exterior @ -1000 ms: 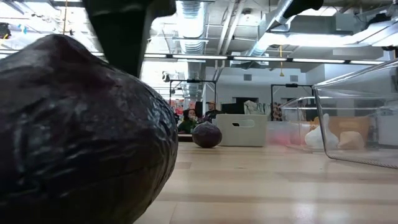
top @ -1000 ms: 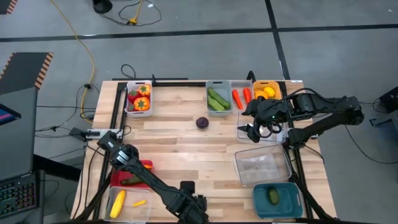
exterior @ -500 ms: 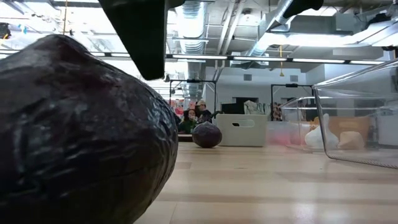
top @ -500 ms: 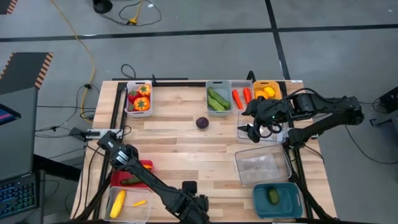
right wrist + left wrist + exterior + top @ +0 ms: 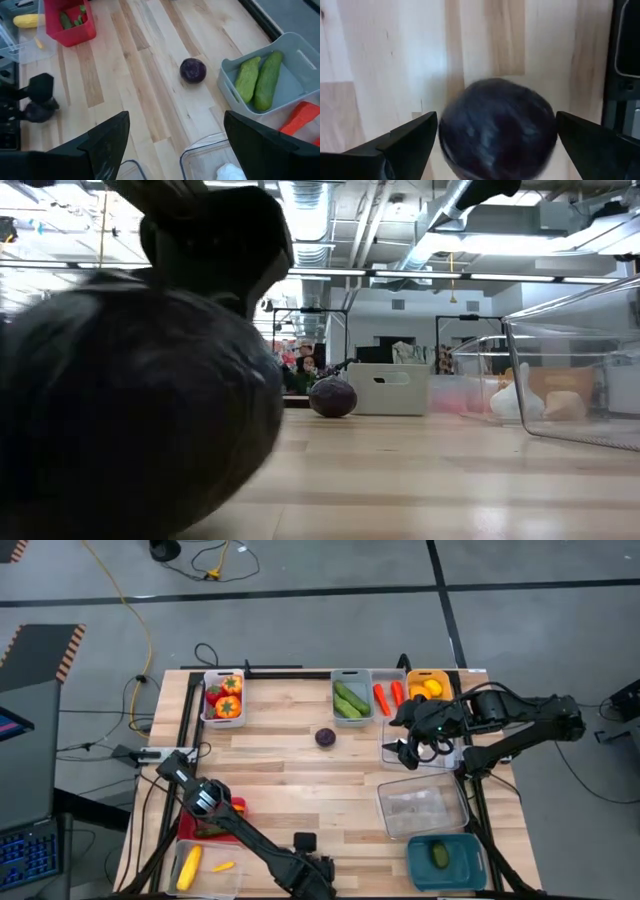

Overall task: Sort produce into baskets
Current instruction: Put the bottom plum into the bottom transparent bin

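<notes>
Here purple round [image 5: 497, 129] lies between wide left fingers [image 5: 410, 135] (untouched); right fingers [image 5: 107, 137] wide.

You have one purple round [image 5: 325, 737] lying loose on bare wood, near the grey basket [image 5: 351, 698] that holds two green cucumbers [image 5: 349, 701] side by side; just beyond that basket sit the orange carrots [image 5: 389, 695] and the orange-yellow basket [image 5: 428, 685] with yellow produce. A second dark purple round [image 5: 497, 129] rests on the boards well apart from the grey basket, at the opposite table edge. The white basket [image 5: 223, 698] of red and orange peppers stands in line with the grey basket, well apart from it.
</notes>
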Robot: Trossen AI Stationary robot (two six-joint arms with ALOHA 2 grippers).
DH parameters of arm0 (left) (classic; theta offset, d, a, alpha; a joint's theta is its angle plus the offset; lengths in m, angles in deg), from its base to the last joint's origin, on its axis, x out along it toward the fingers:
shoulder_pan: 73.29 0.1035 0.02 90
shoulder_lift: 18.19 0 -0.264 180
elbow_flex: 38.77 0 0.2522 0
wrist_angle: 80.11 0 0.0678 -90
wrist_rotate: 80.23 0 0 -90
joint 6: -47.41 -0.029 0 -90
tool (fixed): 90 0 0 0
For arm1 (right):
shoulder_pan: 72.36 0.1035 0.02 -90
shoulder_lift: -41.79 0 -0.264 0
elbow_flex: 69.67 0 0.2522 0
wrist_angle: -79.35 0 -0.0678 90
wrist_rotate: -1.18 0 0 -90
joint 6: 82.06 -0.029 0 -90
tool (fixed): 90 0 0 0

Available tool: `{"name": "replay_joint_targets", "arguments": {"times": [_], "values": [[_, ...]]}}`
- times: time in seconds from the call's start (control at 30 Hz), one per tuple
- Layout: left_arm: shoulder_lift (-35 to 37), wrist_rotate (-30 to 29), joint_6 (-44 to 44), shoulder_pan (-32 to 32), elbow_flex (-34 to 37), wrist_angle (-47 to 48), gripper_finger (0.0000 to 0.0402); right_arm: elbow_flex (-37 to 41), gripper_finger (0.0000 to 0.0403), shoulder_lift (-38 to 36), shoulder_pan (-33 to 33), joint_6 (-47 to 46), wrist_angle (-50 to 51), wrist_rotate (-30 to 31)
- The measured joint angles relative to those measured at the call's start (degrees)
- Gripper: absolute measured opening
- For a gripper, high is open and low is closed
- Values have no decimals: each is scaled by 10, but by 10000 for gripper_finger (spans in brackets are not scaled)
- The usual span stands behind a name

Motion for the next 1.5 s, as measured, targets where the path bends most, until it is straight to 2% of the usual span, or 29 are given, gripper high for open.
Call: {"name": "replay_joint_targets", "arguments": {"times": [0.13, 0.4, 0.5, 0.67, 0.9, 1.0, 1.27, 1.37, 1.5], "values": [[-3, -1, -3, 0, 3, 1, 371, 0, 350, 0, 0, 0, 2, 0], [-3, -2, -7, 1, 5, 6, 282, 0, 350, 0, 0, 0, 11, -1], [-1, -1, -7, 5, 4, 7, 261, 0, 350, 0, 0, 0, 11, -1], [2, -1, -15, 22, -10, 13, 269, 0, 350, 0, 0, 4, 12, 0], [4, -24, -83, 62, -87, 0, 283, 0, 350, 0, 0, 5, 11, 0], [5, -50, -120, 84, -117, -52, 284, 0, 350, 0, 0, 5, 11, 0], [9, -75, -233, 140, -113, -330, 285, 0, 350, 0, -1, 5, 12, 4], [8, -77, -249, 160, -113, -382, 285, 0, 350, 0, -1, 5, 13, 6], [7, -72, -225, 185, -113, -406, 285, 0, 350, 0, -1, 5, 14, 6]]}}
